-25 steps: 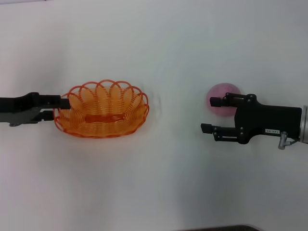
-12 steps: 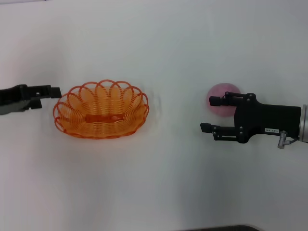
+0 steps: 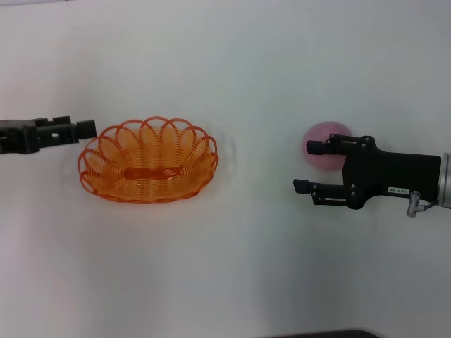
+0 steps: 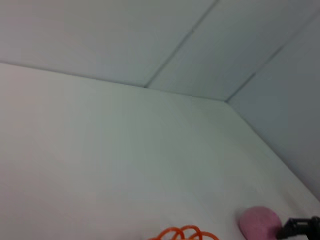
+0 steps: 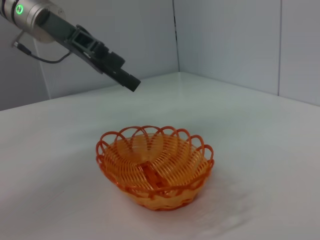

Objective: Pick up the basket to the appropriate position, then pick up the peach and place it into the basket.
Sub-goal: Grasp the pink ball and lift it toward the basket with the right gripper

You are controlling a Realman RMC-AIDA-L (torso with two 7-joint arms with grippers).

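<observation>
Head view: right claw (image 3: 302,167) spread apart beside the peach (image 3: 325,144), nothing held. Left claw (image 3: 86,129) off the basket (image 3: 148,160) rim; it is open. Left wrist view: peach on table. Right wrist view: left claw raised above the empty basket. We judge basket placed, peach pending.

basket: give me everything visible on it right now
The basket is an oval, shallow orange bowl of looped wire with a scalloped rim of arches, and it is empty. It sits upright on the white table. Nothing touches it: the left gripper is raised beside its left end, clear of the rim in the right wrist view. The peach lies well off to its right.
</observation>
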